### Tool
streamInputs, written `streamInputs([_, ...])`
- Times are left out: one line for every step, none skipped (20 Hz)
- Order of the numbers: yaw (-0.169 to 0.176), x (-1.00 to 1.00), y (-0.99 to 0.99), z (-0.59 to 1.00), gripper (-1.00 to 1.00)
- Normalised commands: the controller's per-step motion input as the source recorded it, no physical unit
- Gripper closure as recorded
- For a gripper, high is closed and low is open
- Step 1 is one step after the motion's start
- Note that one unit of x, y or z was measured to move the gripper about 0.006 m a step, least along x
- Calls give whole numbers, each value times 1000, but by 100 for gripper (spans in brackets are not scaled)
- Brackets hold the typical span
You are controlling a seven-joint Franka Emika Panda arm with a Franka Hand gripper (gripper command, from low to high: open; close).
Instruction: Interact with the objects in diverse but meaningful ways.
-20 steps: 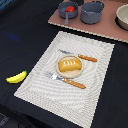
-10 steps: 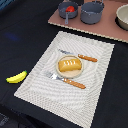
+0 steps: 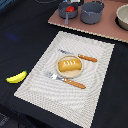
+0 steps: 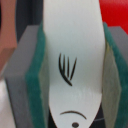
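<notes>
So the white elongated piece (image 4: 75, 60) is clamped between the jaws right now. In the wrist view it fills the gap between the two green pads (image 4: 36, 90), flat faces pressed on both sides, with a little black drawn mark on it. The arm itself isn't visible in the exterior view, so I can't say where over the table it's hanging. My take: since the piece is long and held low, keep the wrist steady and lower it slowly so it doesn't pivot in the pads. The bread loaf (image 3: 69, 65) sits on the tan plate (image 3: 75, 74) in the middle of the striped placemat (image 3: 60, 95), knife and fork either side, so aim for bare mat. The banana (image 3: 16, 77) lies off the mat on the dark table (image 3: 20, 40), and something red (image 3: 70, 8) sits in a grey pot far back.
</notes>
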Motion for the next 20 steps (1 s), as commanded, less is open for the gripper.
streamInputs([0,129,309,371,-100])
streamInputs([0,157,351,417,-100])
streamInputs([0,171,349,426,-100])
streamInputs([0,117,317,406,-100])
streamInputs([0,74,286,377,-100])
streamInputs([0,86,294,366,-100])
streamInputs([0,91,303,349,-100])
streamInputs([0,17,260,349,-100])
streamInputs([0,0,206,380,-100])
streamInputs([0,0,197,417,-100])
streamInputs([-1,0,160,414,-100])
streamInputs([-2,0,149,374,-100])
streamInputs([-3,29,123,289,-100])
streamInputs([0,89,74,191,-100])
streamInputs([0,186,0,111,-100])
streamInputs([-10,163,0,60,-100])
streamInputs([-12,149,-49,29,-100])
streamInputs([-6,194,-174,37,-100])
streamInputs([-17,271,-306,74,-100])
streamInputs([-33,309,-371,120,-100])
